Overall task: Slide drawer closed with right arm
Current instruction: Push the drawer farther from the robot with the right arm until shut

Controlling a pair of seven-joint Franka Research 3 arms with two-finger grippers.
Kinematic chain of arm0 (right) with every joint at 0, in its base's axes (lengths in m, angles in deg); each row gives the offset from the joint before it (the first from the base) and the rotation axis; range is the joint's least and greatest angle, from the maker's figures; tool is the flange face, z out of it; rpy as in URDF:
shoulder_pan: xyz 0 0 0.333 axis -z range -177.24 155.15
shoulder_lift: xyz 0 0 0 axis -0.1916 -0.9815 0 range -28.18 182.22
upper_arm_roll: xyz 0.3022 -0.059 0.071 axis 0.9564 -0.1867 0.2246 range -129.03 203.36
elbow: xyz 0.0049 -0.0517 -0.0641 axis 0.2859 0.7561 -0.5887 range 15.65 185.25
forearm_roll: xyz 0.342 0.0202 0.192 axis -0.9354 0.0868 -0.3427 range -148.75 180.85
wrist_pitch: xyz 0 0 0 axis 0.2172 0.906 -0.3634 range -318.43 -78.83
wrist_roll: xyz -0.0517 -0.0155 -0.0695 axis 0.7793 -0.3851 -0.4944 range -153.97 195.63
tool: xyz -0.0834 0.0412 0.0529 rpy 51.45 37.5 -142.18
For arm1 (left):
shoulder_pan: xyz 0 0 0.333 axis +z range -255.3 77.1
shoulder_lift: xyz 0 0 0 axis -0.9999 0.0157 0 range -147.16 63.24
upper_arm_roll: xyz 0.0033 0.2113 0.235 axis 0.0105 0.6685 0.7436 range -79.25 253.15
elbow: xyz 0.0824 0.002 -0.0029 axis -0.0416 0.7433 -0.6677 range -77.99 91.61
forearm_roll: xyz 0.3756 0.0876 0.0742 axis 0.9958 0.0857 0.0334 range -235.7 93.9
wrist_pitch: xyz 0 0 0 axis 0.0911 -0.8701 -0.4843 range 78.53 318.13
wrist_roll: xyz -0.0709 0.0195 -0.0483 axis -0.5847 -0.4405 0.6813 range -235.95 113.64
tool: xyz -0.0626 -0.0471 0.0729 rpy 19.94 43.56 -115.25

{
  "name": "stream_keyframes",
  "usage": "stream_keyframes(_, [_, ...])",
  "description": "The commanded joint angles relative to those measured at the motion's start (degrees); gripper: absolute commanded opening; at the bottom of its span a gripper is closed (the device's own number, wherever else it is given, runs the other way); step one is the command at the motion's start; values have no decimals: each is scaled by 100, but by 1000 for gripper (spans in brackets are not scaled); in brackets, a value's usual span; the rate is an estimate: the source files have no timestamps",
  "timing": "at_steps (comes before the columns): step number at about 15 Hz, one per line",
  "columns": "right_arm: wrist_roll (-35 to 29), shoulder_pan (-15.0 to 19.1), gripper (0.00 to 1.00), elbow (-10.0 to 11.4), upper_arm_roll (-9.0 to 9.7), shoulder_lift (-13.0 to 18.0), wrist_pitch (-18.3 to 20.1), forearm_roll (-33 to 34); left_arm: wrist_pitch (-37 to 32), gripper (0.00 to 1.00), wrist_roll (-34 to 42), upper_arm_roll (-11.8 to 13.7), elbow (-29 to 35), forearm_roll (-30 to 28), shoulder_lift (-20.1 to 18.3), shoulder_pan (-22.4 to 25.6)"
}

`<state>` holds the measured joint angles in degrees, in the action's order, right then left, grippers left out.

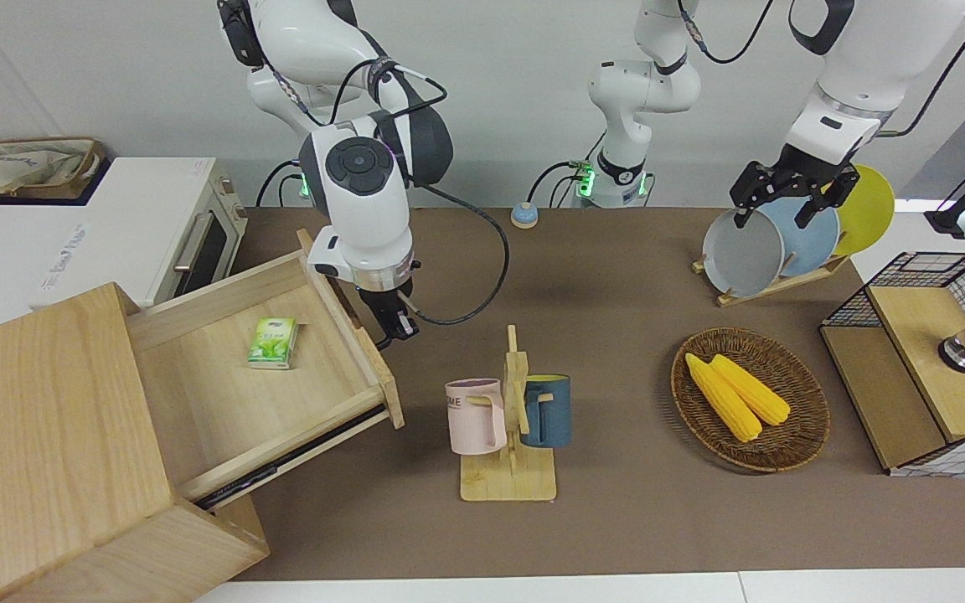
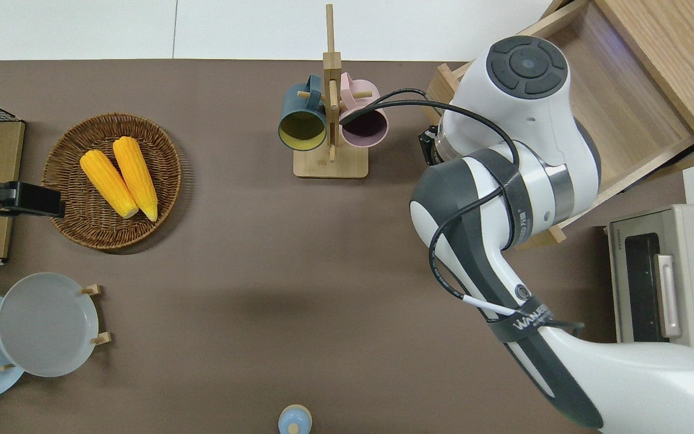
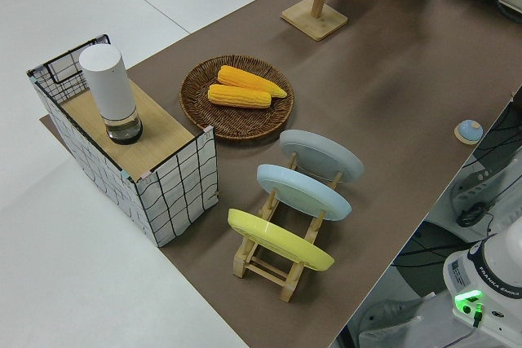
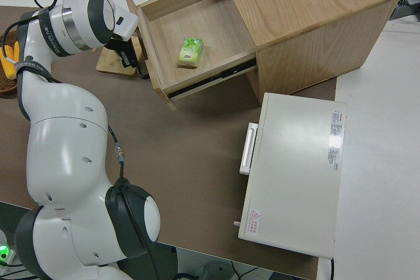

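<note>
Wooden box point(image 1: 47, 452), nearest the front camera, sits at the right arm's end of the table with the drawer point(image 1: 256, 377) pulled well out of it, so the closing has not begun as far as the frames show. Right gripper point(image 1: 390, 322) sits low, just beside the drawer's front panel point(image 1: 365, 343), on the side away from the box; whether its jaws are spread or pressed together I cannot tell, and contact with the panel or handle is not resolvable either. Judgement: approach looks about done, the whole push remains. Small green packet point(image 1: 273, 343) lies on the drawer floor, clear of the front panel, so it should not hinder the travel. White oven point(image 1: 156, 243) stands beside the box, nearer the robots. Mug rack point(image 1: 509, 410) with a pink and a blue mug stands close to the gripper on the open table. Left arm is parked; its gripper point(image 1: 792, 197) shows spread jaws. View comparison: the overhead view hides the right gripper and the packet under the arm's wrist and elbow, but shows the drawer angled across the table corner. The right side view shows the packet point(image 4: 191, 52), the drawer's slide rail and how far the tray stands out of the box. The left side view shows only a sliver of the drawer at the top edge, plus mug rack, plates, corn basket point(image 3: 236, 95) and mesh box point(image 3: 130, 152).
</note>
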<state>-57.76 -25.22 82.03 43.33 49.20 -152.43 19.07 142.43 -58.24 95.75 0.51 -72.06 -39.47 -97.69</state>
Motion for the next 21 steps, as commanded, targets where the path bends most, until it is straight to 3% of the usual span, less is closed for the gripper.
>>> stream_keyframes(1, [142, 231, 0, 66, 70, -22, -333, 23, 2, 995, 43, 95, -117, 72, 76, -99])
stream_keyframes(12, [555, 644, 0, 40, 61, -30, -869, 23, 2, 998, 43, 95, -117, 72, 76, -99])
stream_keyframes(21, [1249, 1206, 0, 22, 70, -30, -887, -47, 2, 995, 43, 95, -117, 72, 76, -99])
